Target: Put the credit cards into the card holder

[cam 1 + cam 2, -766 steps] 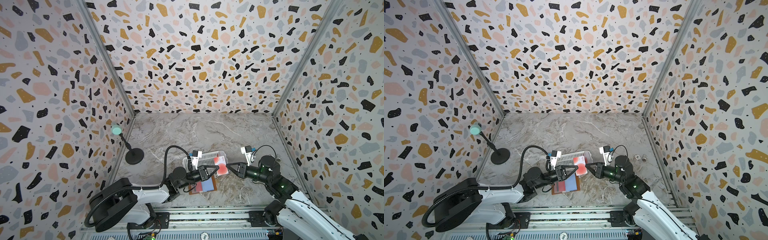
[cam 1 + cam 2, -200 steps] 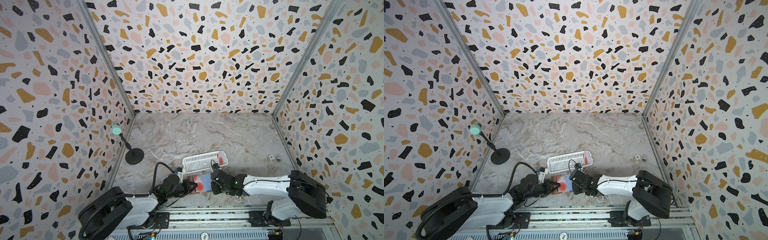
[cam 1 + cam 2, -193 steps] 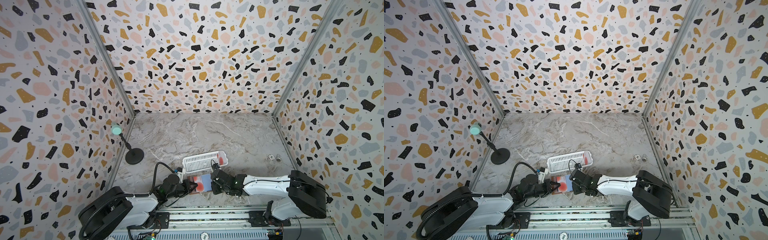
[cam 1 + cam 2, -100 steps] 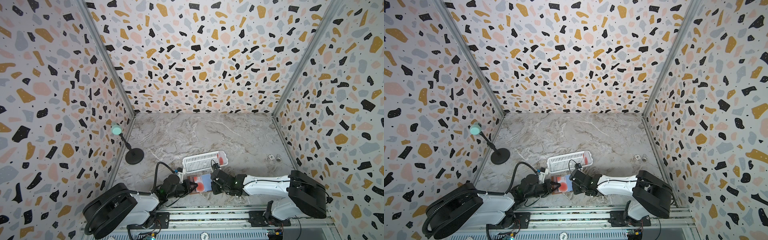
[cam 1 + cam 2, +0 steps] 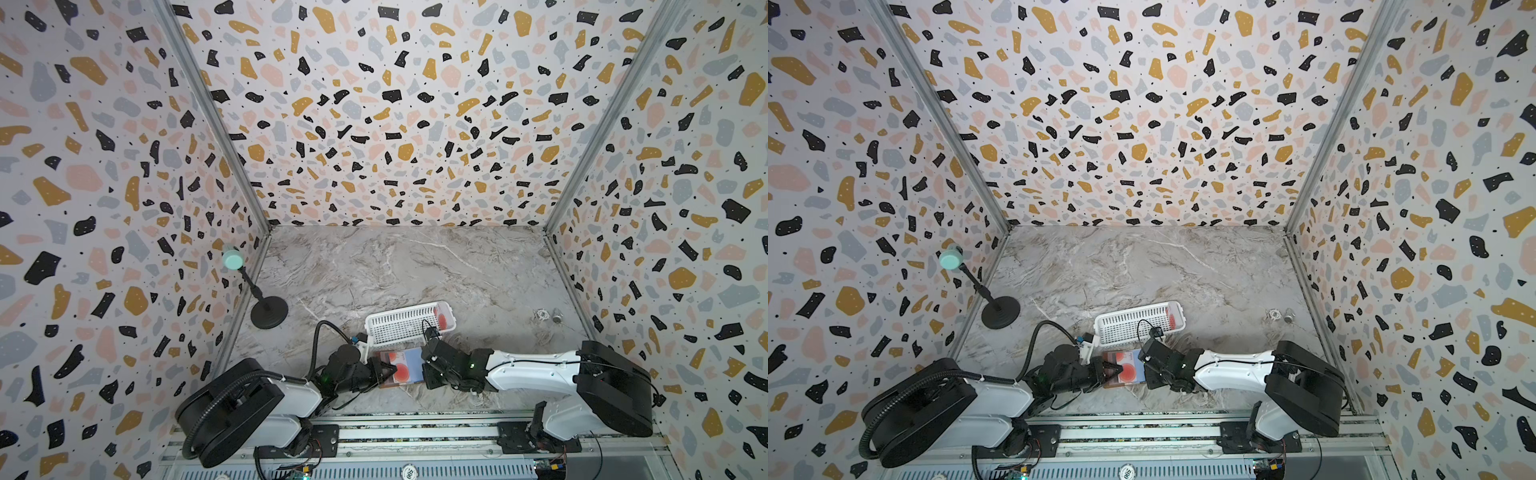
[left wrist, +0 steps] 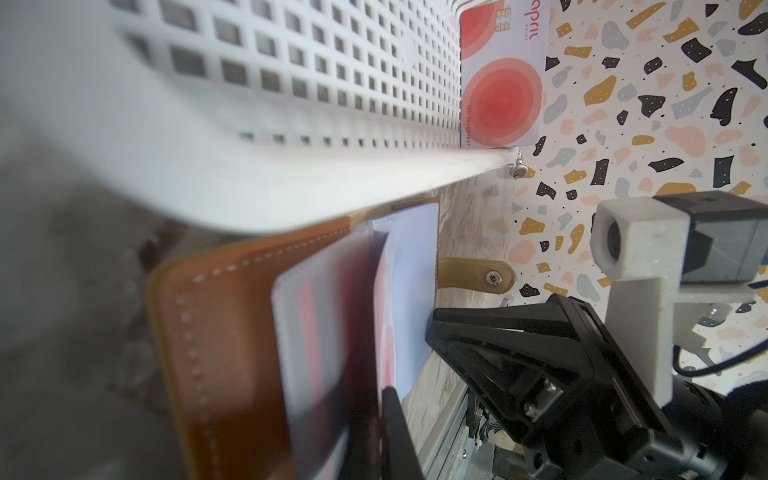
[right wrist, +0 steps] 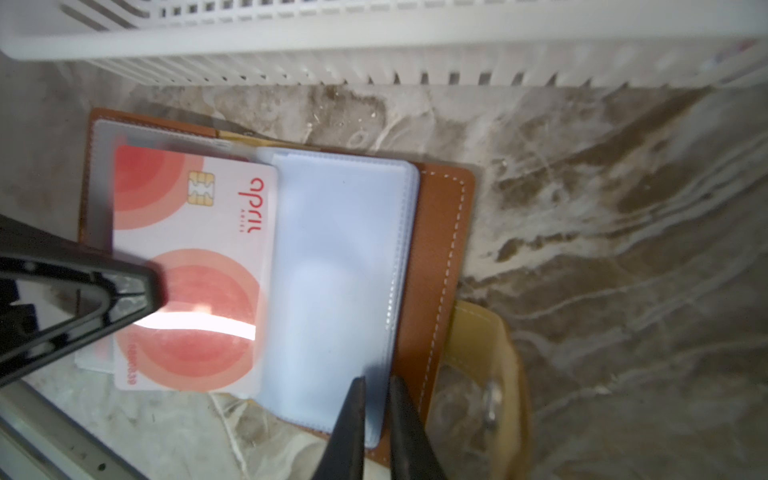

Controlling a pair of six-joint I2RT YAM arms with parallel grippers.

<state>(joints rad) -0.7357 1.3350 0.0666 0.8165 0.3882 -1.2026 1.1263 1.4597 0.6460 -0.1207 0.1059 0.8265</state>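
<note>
A few seconds back both my arms were up by the basket (image 5: 395,326) with a card carried in the air. Now both are down low at the card holder (image 7: 436,249), which lies open at the near middle of the desk (image 5: 415,270), just on the near side of the basket. That card (image 7: 195,232) now lies on the left half of the holder. Its right edge is at the left edge of the clear sleeve on the right half and its near end pokes out past the leather edge. I judge it only partly seated, so it needs a further push to the right, into that sleeve. One more card (image 5: 443,318) stands at the right end of the basket, so the task is not finished.

My left jaws are shut, tips together, gripping the card by its left edge. As far as I can see they still pinch it. My right jaws are narrow, still a little open, at the near right corner of the stack of plastic sleeves (image 7: 340,257) on the right half of the holder, which I judge is to steady those pages for the card to go in
</note>
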